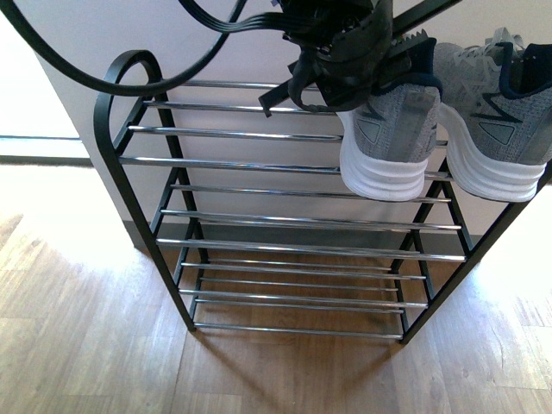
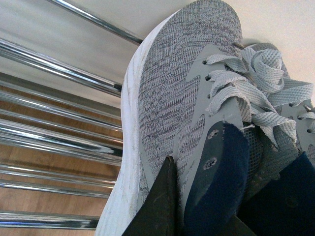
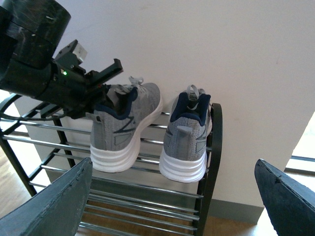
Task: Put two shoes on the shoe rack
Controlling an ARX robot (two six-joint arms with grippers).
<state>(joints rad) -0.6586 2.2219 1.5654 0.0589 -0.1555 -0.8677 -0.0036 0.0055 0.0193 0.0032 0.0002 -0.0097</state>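
Held shoe: you have a grey knit sneaker with a thick white ribbed sole [image 1: 388,129] [image 2: 167,98] [image 3: 123,128], dark blue lining and pale grey laces. It sits on the rack's top tier, with the heel at the front and the toe towards the wall.
Second shoe: the matching grey knit sneaker [image 1: 504,121] [image 3: 189,132] sits just beside it on the same tier, nearer the rack's right end.
Rack: the black metal shoe rack with rounded top corners [image 1: 112,121] [image 2: 49,64] [image 3: 215,147] has tiers of thin, shiny silver rods.
Left gripper: your black left gripper [image 1: 362,78] [image 3: 106,96] is clamped on the first sneaker's collar, with one finger [image 2: 160,206] flat against the knit side.
Right gripper: your right gripper [image 3: 172,164] is spread wide, grips nothing and is apart from the rack.
Surroundings: a light wood-grain floor [image 1: 86,345] lies under the rack, and a plain white wall [image 3: 221,49] stands behind it.
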